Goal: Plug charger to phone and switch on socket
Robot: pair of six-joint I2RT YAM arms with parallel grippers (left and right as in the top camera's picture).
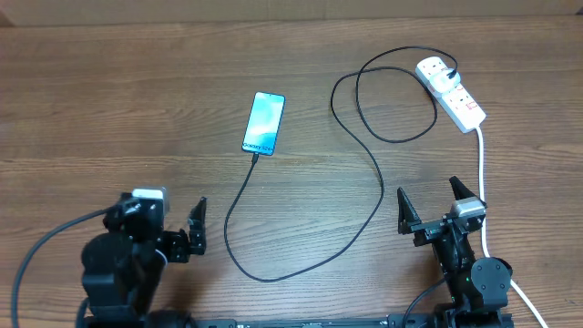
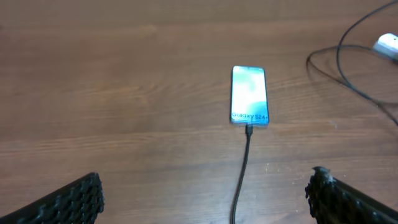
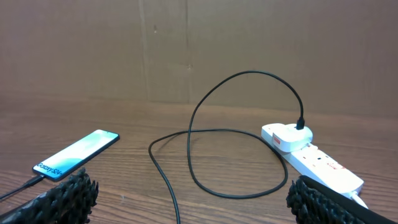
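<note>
Phone (image 1: 264, 123) flat on wood counter (image 1: 109, 100), screen up, lit, slightly tilted. Charger (image 1: 381, 191) tip touching phone's near end. Cable runs toward me, sweeps right, loops up to socket (image 1: 453, 94) far right, black plug seated in its far end. White cord (image 1: 481, 173) trails past my right fingers (image 1: 403, 205). Left fingers (image 1: 197, 219) and right both spread, empty, well apart from phone.

We hold our right arm still while our left arm moves, both folded low at the near side, wrists level and aimed forward. Our left gripper (image 2: 206, 179) and right gripper (image 1: 429, 202) stand with jaws spread wide, gripping nothing.
</note>
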